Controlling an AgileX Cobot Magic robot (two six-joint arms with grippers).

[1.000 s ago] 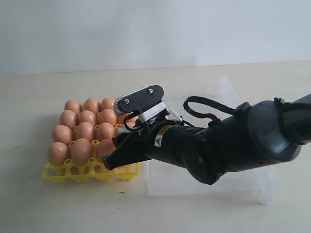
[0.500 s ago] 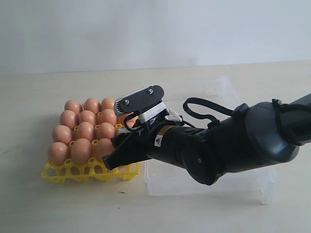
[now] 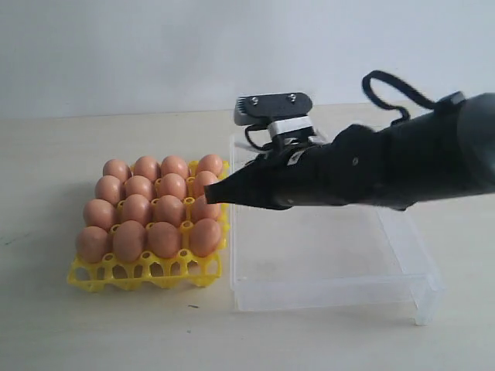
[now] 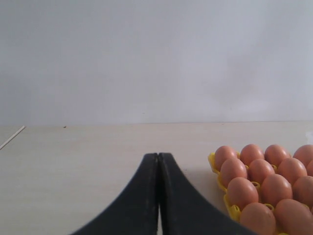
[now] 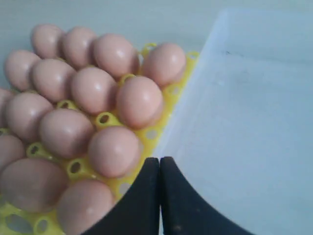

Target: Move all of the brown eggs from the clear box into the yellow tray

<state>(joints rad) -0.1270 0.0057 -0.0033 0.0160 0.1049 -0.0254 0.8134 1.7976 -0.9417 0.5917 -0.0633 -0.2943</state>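
1. Plainly, the right jaws are pressed shut on nothing, poised over the edge of the yellow tray (image 3: 131,277) beside the clear box (image 3: 325,297).
2. Likewise the left jaws — closed, empty.
3. All the brown eggs (image 3: 164,238) sit in the tray's cups on the counter (image 3: 62,332).

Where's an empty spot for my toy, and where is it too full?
The big see-through plastic box has a bare floor, though the black right gripper hangs over its far left edge. The pale table is free left of the square yellow egg tray and in front of it. The tray is crowded: smooth brown eggs fill its cups.
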